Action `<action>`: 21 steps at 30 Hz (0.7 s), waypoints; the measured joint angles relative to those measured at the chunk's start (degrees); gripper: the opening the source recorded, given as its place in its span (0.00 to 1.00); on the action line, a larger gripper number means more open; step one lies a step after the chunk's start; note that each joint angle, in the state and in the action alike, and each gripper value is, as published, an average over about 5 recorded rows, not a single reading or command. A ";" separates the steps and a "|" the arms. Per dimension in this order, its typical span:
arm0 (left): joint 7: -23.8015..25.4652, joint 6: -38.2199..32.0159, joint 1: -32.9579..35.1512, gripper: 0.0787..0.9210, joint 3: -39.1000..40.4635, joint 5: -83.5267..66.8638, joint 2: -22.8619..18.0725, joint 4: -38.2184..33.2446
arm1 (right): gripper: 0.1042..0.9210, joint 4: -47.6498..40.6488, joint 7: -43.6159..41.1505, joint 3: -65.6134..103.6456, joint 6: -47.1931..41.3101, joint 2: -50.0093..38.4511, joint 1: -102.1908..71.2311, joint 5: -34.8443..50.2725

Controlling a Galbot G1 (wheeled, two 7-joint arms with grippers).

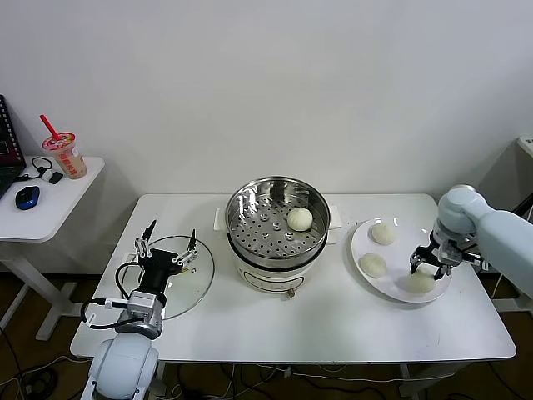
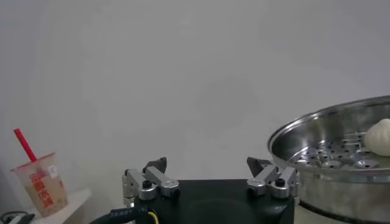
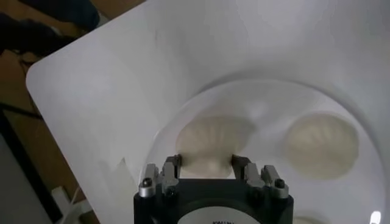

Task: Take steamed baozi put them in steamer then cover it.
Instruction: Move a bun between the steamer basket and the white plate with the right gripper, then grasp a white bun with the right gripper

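Note:
The steamer (image 1: 236,202) stands mid-table with one steamed baozi (image 1: 300,218) on its perforated tray. To its right, a white plate (image 1: 360,242) carries three more baozi. My right gripper (image 1: 430,265) reaches down onto the front one (image 1: 420,283) and is shut on it, a finger pressed to each side (image 3: 213,137); that bun rests on the plate. The other two (image 1: 384,233) (image 1: 372,265) lie loose. My left gripper (image 1: 166,242) stands open above the glass lid (image 1: 196,283), holding nothing. In the left wrist view the steamer rim (image 2: 317,122) and its bun (image 2: 379,137) show beyond the open left gripper (image 2: 207,170).
A small side table (image 1: 79,187) to the left holds a drink cup with a red straw (image 1: 65,156) and a blue mouse (image 1: 27,197). The plate lies close to the table's right edge (image 1: 487,292). A white wall is behind.

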 measured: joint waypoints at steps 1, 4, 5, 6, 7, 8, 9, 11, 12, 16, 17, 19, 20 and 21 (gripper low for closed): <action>0.01 0.00 -0.01 0.88 0.05 0.02 -0.07 0.00 | 0.58 0.00 0.01 0.11 0.00 0.06 -0.21 -0.14; 0.04 0.00 -0.01 0.88 0.14 0.11 -0.24 0.00 | 0.58 -0.03 0.06 0.48 0.00 0.24 -0.79 -0.61; 0.05 0.00 -0.01 0.88 0.14 0.14 -0.27 0.01 | 0.58 -0.04 0.08 0.63 0.00 0.29 -0.99 -0.78; 0.05 0.00 -0.01 0.88 0.12 0.16 -0.29 0.02 | 0.58 -0.04 0.10 0.79 0.00 0.34 -1.18 -0.95; 0.06 -0.01 -0.01 0.88 0.10 0.17 -0.31 0.03 | 0.58 -0.03 0.14 0.95 0.00 0.38 -1.38 -1.14; 0.06 -0.03 0.00 0.88 0.08 0.18 -0.32 0.07 | 0.59 -0.01 0.18 1.11 0.00 0.41 -1.57 -1.35; 0.07 -0.05 0.01 0.88 0.06 0.19 -0.34 0.11 | 0.59 0.01 0.24 1.25 0.00 0.44 -1.73 -1.54; 0.09 -0.10 0.06 0.88 0.05 0.21 -0.38 0.20 | 0.63 0.09 0.36 1.47 0.00 0.47 -1.93 -1.87; 0.10 -0.12 0.08 0.88 0.05 0.22 -0.41 0.23 | 0.66 0.14 0.42 1.54 0.00 0.48 -1.97 -2.00; 0.11 -0.20 0.16 0.88 0.08 0.30 -0.52 0.31 | 0.80 0.20 0.48 1.56 0.00 0.43 -1.70 -2.22; 0.11 -0.23 0.16 0.88 0.09 0.32 -0.53 0.36 | 0.82 0.19 0.47 1.50 0.00 0.38 -1.48 -2.20; 0.12 -0.29 0.14 0.88 0.09 0.35 -0.54 0.46 | 0.86 0.27 0.40 1.19 0.00 0.19 -0.74 -2.01; 0.13 -0.33 0.12 0.88 0.08 0.36 -0.55 0.52 | 0.87 0.36 0.32 0.93 0.00 0.05 -0.23 -1.82; 0.14 -0.36 0.10 0.88 0.06 0.37 -0.56 0.57 | 0.87 0.46 0.21 0.61 0.00 -0.12 0.38 -1.56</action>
